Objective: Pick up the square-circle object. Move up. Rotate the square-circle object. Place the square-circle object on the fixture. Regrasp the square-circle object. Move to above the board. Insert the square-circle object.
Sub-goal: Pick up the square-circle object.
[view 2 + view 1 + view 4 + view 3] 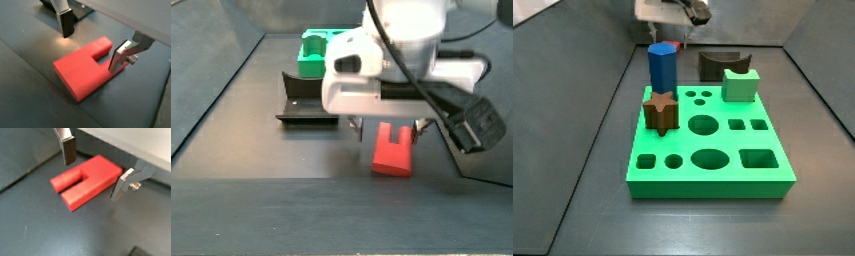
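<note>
Blocky matte-red square-circle object [81, 70] with a slot lies on the floor; gripper [92, 42] fingers [67, 23] straddle it, apart.

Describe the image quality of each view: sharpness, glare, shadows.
Both wrist views are soft; the gripper straddles the square-circle object, a bright patch on the floor beside it in a wrist view. Side views: sharper board, blurred near arm.

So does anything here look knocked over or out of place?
Only mildly: the red peg lies flat on the grey floor, away from the board, where the blue prism and star peg stand upright. The open gripper straddles it, fingers apart. Nothing looks damaged.
</note>
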{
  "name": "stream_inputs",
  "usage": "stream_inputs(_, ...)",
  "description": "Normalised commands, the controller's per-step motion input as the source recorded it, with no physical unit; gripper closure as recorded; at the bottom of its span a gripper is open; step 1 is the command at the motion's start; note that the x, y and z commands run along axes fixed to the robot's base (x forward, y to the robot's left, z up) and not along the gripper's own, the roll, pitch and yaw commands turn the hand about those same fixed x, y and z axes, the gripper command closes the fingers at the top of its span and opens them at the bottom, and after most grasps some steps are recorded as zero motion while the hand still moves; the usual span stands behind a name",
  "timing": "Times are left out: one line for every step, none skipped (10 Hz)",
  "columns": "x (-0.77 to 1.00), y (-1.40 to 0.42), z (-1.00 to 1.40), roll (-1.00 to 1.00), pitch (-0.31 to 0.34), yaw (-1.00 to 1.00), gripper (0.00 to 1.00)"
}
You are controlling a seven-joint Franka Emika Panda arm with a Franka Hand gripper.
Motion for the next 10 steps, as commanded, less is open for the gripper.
stream_inputs(-0.17, -0.17, -0.21, -0.03, -0.181, 0.0, 0.0)
stream_inputs(-0.13, -0.24, -0.1, 0.0, -0.16, 0.0, 0.0)
stream_inputs(-0.1, -0.12, 0.0, 0.0, -0.156, 0.0, 0.0)
stream_inputs(-0.34, -0.28, -0.09, 0.0, -0.263, -0.09, 0.0)
stream_inputs(-0.28, -0.17, -0.31, 0.0, -0.184, 0.0, 0.0)
stream_inputs(-0.25, -0.05, -0.28, 0.0, -0.164, 0.0, 0.0)
stream_inputs(-0.01, 0.0, -0.12, -0.03, -0.053, 0.0, 0.0)
stream_inputs(0.0, 0.0, -0.09, -0.02, -0.01, 0.0, 0.0)
stream_inputs(0.0, 0.0, -0.01, -0.01, 0.0, 0.0, 0.0)
stream_inputs(0.0, 0.0, 0.0, 0.0, 0.0, 0.0, 0.0)
